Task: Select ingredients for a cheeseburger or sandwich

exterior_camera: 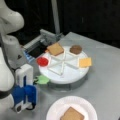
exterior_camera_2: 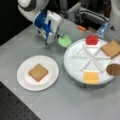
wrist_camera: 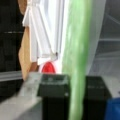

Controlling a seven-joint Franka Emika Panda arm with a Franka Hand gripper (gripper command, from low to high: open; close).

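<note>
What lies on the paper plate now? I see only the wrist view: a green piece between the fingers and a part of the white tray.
Observer: One brown toast square lies on the paper plate, nothing else.
Operator: Where is the hand?
Observer: The hand holds the green round just outside the rim of the tray, not over the plate.
Operator: Which pieces are in the tray?
Observer: The red round, a second toast square, the patty and the cheese square, each at the rim, outside the compartments.
</note>
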